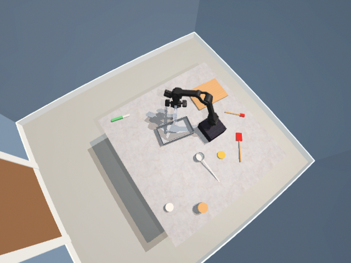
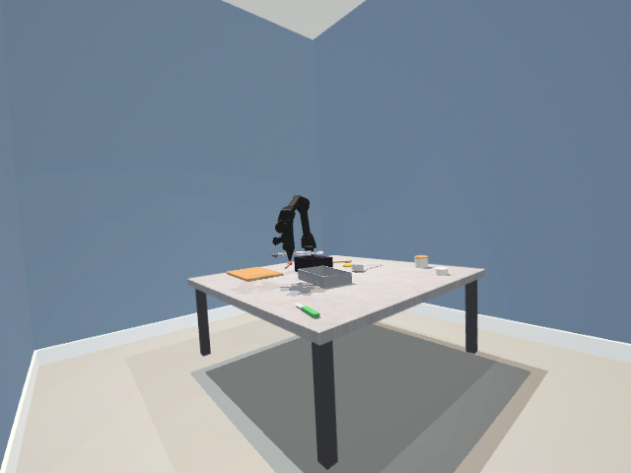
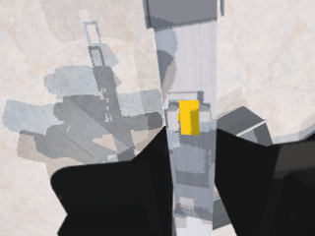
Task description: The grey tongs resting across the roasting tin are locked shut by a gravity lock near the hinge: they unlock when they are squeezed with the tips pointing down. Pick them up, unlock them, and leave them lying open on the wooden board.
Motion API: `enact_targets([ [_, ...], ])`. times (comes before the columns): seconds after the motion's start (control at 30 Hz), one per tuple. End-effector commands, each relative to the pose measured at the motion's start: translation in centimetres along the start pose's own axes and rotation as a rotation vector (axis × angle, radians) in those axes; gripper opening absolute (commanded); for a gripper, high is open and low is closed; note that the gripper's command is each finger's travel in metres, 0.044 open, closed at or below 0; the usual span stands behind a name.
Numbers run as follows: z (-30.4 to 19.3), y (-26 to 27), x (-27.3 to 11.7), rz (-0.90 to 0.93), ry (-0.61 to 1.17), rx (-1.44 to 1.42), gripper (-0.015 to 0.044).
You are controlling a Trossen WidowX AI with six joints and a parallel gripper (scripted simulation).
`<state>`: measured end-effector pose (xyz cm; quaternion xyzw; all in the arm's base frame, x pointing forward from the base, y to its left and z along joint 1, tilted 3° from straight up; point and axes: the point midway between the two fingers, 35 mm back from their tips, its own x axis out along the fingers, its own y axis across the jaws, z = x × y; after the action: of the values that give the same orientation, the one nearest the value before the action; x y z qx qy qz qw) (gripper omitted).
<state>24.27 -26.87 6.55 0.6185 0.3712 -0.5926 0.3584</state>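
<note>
Black fingers [image 1: 175,106] [image 2: 290,257] are clamped on the grey tongs [image 1: 175,114] [image 2: 306,252] [image 3: 189,64], held level above the bench beside the roasting tin [image 1: 177,138] [image 2: 333,279]; unlocking them well likely needs a firm grip, tips turned down clear of the tin, then a squeeze.
</note>
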Motion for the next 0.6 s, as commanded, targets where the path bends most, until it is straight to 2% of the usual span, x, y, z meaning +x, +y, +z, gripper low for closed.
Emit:
enact_targets([
  [0.0, 2.2, -0.5, -0.8, 0.008, -0.009, 0.048, -0.015],
  [0.57, 11.4, -6.0, -3.0, 0.005, -0.015, 0.303, -0.015],
])
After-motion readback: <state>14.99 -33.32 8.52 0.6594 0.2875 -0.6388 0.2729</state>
